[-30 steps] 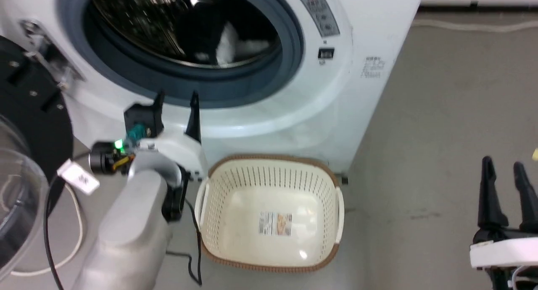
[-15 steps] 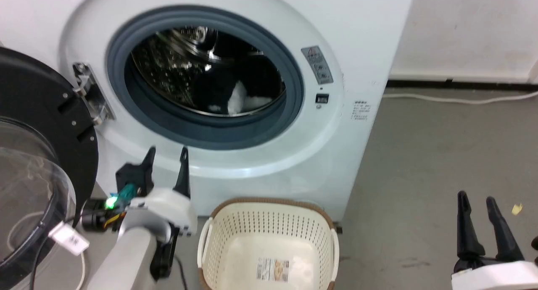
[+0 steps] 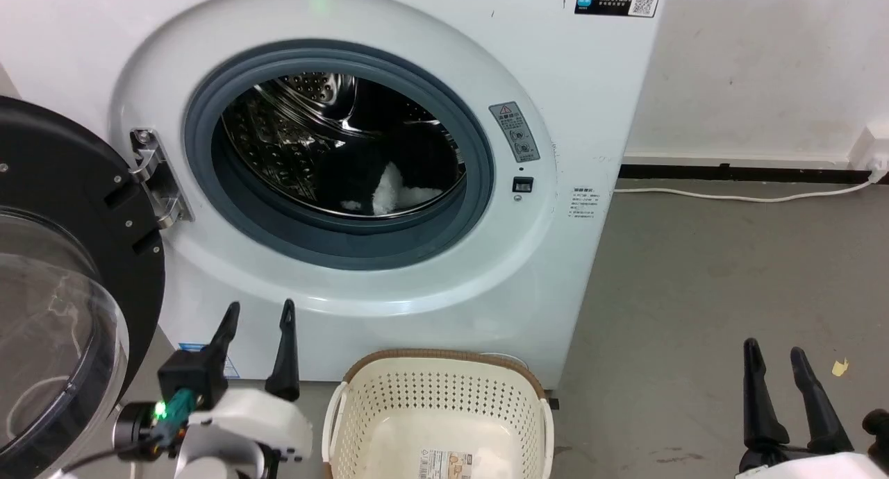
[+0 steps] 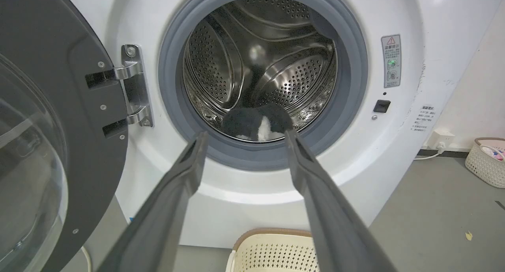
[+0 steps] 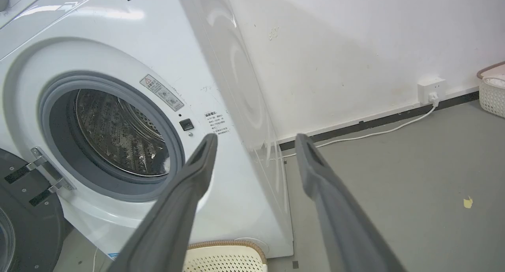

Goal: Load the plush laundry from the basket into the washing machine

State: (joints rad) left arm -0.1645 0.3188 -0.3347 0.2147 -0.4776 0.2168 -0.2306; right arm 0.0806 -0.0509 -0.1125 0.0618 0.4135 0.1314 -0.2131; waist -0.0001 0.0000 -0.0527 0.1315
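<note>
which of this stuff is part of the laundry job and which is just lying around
Job: plush laundry in the drum, cream basket, washing machine.
Lying about: white cable, yellow scrap on the floor, another basket by the wall.

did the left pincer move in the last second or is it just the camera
Yes. The left pincer tips overlapped the washing machine gasket earlier; now they sit below it, closer to the basket rim, so it drew back.
</note>
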